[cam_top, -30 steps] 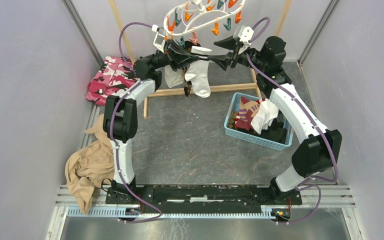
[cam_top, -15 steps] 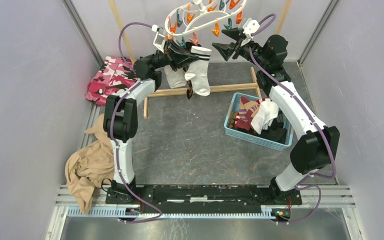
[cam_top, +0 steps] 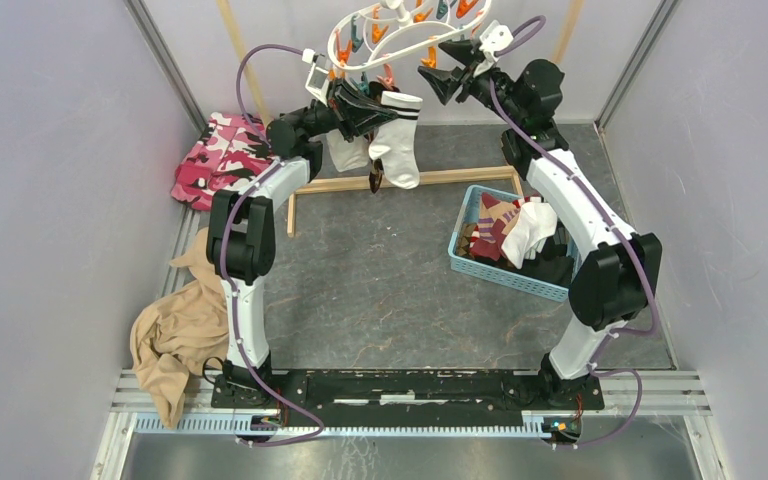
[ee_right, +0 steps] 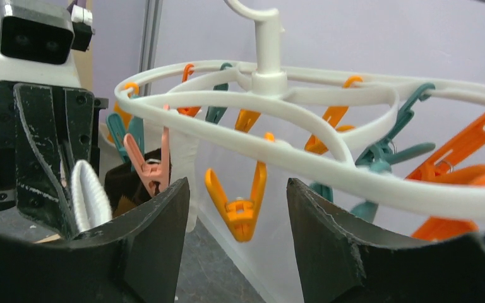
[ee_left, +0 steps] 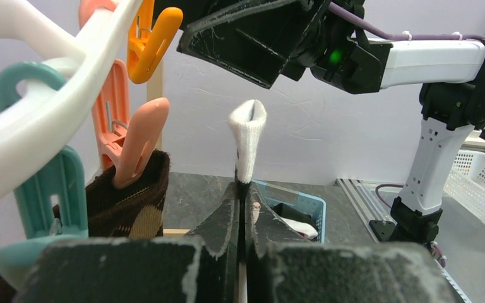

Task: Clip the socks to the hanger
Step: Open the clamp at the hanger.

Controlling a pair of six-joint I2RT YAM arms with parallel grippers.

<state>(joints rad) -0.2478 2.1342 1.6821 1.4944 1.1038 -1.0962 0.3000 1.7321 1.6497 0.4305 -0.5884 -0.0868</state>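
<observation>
Looks like the left gripper [ee_left: 243, 192] is clamped hard on the cuff of a white sock [ee_left: 248, 134]. In its wrist view the cuff pokes straight up out of the jaws, dead centre of the frame. From overhead, the rest of the sock dangles under that gripper at the upper middle, just below the hanger [cam_top: 407, 37].

The right gripper [ee_right: 235, 186] is spread wide with nothing in it. An orange clip [ee_right: 237, 211] hangs right in the gap between its fingers, and I can't tell if it's touching either one.

My read is that the sock is light, floppy and stretchy, so only the pinched bit holds any shape and everything else just sags. The cuff looks like the place to hold it, since the thicker edge gives a clip something to bite.

In the right wrist view the cuff sits at lower left, just beside that gripper's finger and off to the left of the orange clip. The hanger hangs from a single hook, so I'd guess any push makes it swing.
</observation>
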